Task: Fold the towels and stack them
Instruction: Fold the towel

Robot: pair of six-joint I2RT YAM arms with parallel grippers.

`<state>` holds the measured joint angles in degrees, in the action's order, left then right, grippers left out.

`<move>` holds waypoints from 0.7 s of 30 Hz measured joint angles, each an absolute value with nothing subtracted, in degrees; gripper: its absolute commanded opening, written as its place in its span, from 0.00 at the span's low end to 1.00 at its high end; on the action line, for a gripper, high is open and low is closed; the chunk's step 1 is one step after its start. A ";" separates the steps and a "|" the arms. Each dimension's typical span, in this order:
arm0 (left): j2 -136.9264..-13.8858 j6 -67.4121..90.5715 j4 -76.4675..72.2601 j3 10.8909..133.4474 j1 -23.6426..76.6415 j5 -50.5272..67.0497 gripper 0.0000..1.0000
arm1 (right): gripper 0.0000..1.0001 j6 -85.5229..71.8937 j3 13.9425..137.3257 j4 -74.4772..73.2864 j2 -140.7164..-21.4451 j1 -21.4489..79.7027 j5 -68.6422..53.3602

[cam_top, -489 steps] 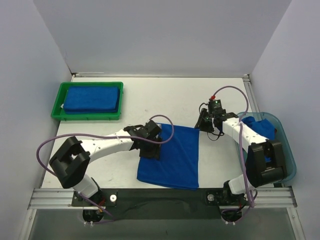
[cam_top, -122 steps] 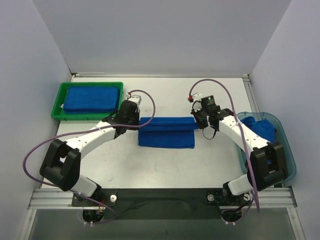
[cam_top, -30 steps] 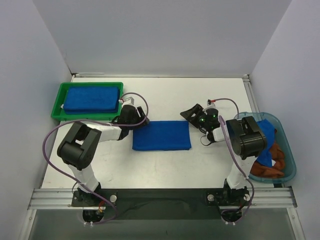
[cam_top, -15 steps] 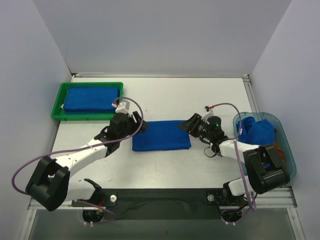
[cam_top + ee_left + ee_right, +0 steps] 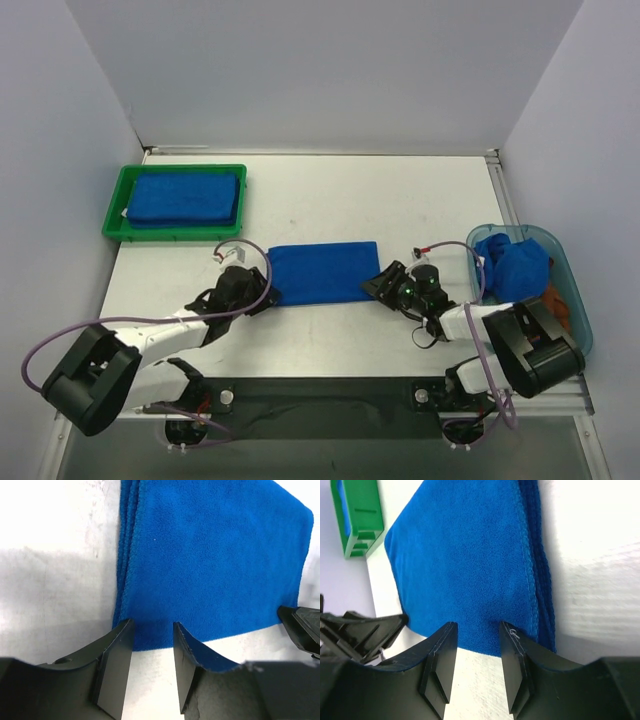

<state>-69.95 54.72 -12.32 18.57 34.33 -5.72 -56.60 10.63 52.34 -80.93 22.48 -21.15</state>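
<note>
Towel [image 5: 322, 272], folded and blue, lies flat just ahead of left gripper [image 5: 151, 625] and right gripper [image 5: 477, 626]; both stand half-open, tips at its near edge, gripping nothing.

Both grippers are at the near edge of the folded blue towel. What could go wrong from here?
1. The folded royal blue terry towel shows several layers along its side edges; the left gripper and right gripper, jaws open astride the near edge, might pinch only some layers, so the fold could fall open on lifting.
2. Each grip would sit right at the edge, so the cloth might slip out.
</note>
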 measured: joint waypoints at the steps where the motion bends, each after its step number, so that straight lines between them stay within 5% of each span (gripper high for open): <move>1: -69.04 55.05 -11.75 18.39 34.39 -5.72 0.51 | 0.40 -56.58 10.31 51.62 -79.77 22.48 -20.34; 11: -52.31 53.08 4.84 21.52 35.40 -10.66 0.56 | 0.41 -40.88 24.93 24.25 -67.81 23.53 -14.44; 21: -75.00 45.30 6.63 39.94 34.33 -11.81 0.41 | 0.32 -27.97 41.58 10.31 -80.88 24.05 -12.40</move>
